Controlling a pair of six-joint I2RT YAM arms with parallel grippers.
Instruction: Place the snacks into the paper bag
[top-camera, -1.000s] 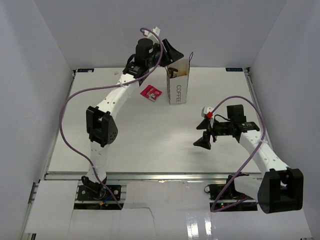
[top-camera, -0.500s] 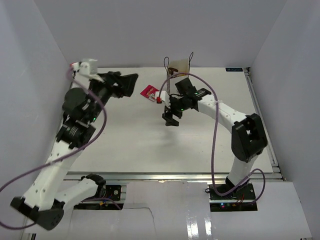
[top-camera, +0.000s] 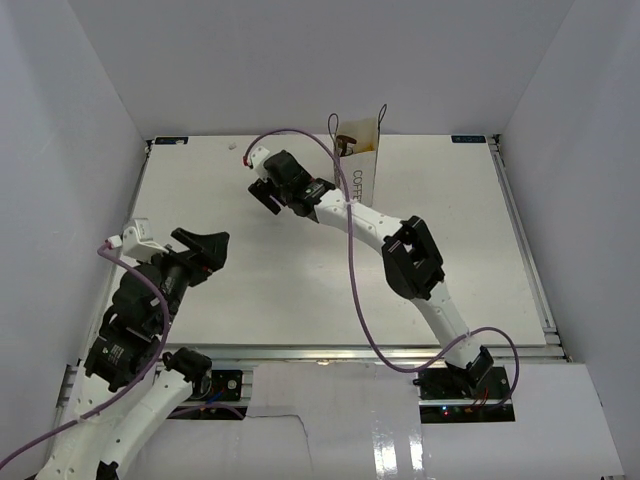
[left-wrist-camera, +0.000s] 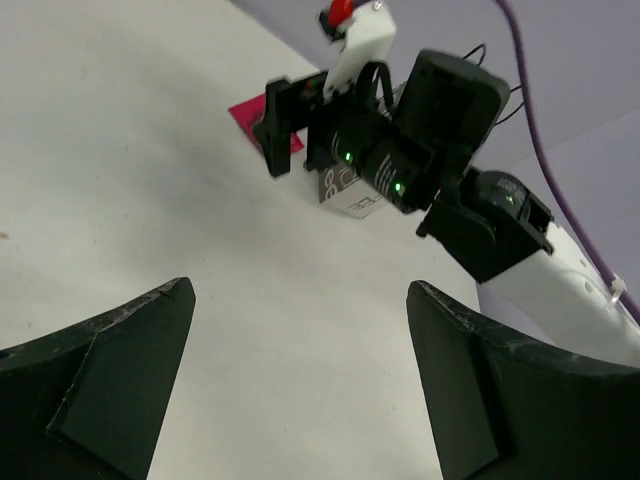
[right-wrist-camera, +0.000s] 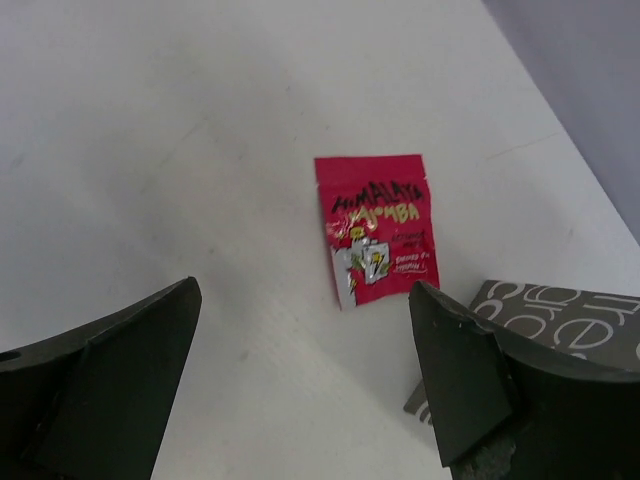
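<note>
In the upper middle of the overhead view, the right gripper (top-camera: 266, 194) is hanging with its jaws standing wide apart over a pink-red packet (right-wrist-camera: 378, 228). The packet is lying flat on the tabletop (top-camera: 300, 290), just beside the upright paper bag (top-camera: 362, 168). At the lower left, the left gripper (top-camera: 206, 246) is holding nothing, its jaws also gaping wide, and is facing the bag from well away.

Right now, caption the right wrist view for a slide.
Open right gripper above a red snack packet near the paper bag.
</note>
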